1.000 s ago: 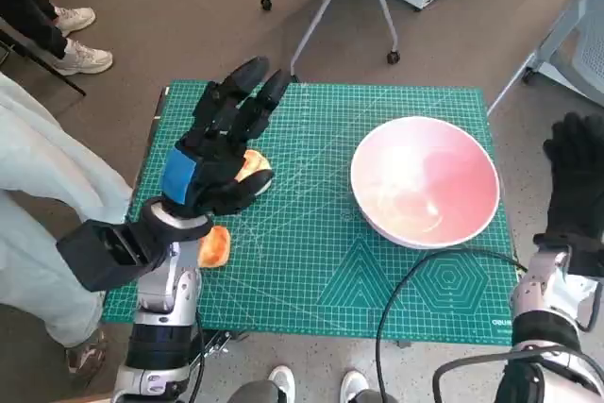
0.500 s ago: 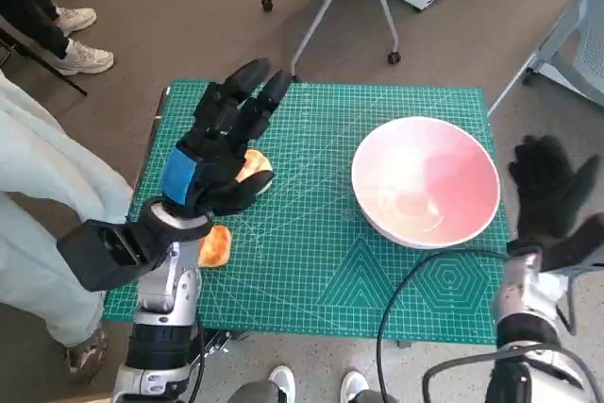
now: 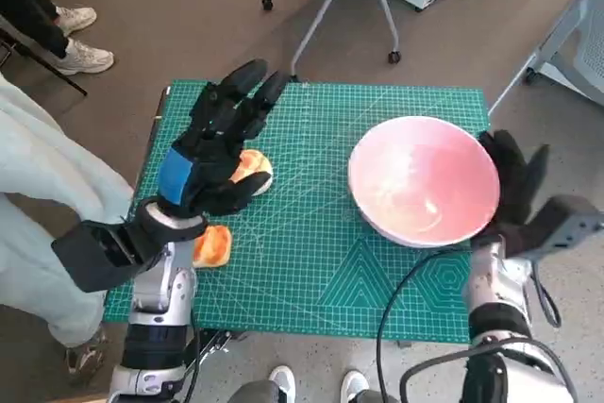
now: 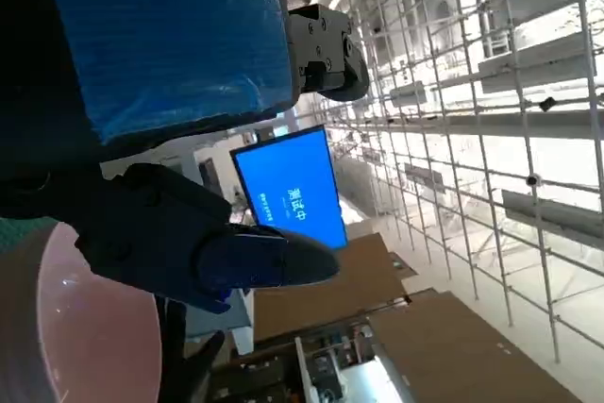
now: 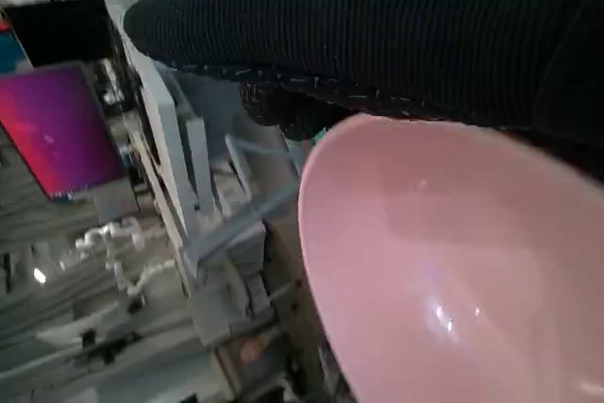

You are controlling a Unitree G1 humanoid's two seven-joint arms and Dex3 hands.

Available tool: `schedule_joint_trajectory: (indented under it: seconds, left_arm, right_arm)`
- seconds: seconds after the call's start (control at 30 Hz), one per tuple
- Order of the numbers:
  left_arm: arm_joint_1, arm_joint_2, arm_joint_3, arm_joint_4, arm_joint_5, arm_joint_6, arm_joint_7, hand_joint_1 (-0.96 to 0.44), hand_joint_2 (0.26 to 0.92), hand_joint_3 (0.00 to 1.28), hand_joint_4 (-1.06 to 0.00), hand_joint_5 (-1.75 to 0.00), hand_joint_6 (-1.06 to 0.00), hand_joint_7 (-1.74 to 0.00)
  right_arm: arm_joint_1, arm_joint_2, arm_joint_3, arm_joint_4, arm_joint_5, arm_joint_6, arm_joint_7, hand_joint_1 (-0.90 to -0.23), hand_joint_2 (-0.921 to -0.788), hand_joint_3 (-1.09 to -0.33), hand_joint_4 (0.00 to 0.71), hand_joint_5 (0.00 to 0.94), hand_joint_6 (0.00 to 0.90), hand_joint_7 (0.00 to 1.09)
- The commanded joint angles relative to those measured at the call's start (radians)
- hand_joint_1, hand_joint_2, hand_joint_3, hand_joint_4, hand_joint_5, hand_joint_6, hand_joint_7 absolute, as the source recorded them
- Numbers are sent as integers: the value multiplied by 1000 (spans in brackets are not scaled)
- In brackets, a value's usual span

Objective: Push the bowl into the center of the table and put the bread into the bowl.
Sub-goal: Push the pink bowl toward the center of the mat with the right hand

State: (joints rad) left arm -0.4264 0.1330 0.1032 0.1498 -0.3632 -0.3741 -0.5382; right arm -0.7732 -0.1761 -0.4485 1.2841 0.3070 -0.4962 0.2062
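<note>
A pink bowl (image 3: pixel 424 179) is shown on the green cutting mat (image 3: pixel 311 261) that covers the tabletop, standing near the right edge, well away from the middle. Nothing is seen inside the bowl; only pale reflections appear on its inner surface. In the right wrist view the same bowl (image 5: pixel 453 280) is seen from close by, again with nothing in it.

The right hand (image 3: pixel 514 181), gloved in black, is placed against the outer right side of the bowl, at the right edge of the tabletop. Its fingers are extended upward along the rim and nothing is grasped by them; whether the glove actually touches the bowl wall cannot be told for certain.

The left hand (image 3: pixel 215 143), black with blue tape on its back, is held above the left half of the tabletop with its fingers spread and nothing gripped. The bread is seen as two orange-brown pieces near the left edge: one piece (image 3: pixel 253 167) partly hidden under the left hand, the other piece (image 3: pixel 213 245) nearer the front left corner, beside the pale forearm. Both pieces lie on the mat, well apart from the bowl.

A person's legs in pale trousers (image 3: pixel 38 186) are seen beside the left edge of the tabletop.
</note>
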Motion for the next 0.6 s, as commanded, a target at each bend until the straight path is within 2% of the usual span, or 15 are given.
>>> schedule_joint_trajectory:
  seconds: [0.03,0.37,0.6]
  left_arm:
    - [22,14,9,-30,-1,3,4,-529,921,299,-197,-9,1,-519]
    - [43,25,16,-51,3,-2,14,-530,921,308,-179,-1,1,-480]
    - [63,29,22,-73,4,1,22,-531,921,314,-175,0,1,-472]
  right_arm:
    - [-10,37,11,17,-15,33,0,-523,-921,-1003,85,12,171,186]
    - [-41,81,15,32,-14,80,14,-544,-921,-957,107,15,201,197]
    - [-56,102,28,35,-25,95,24,-556,-921,-919,108,9,208,189]
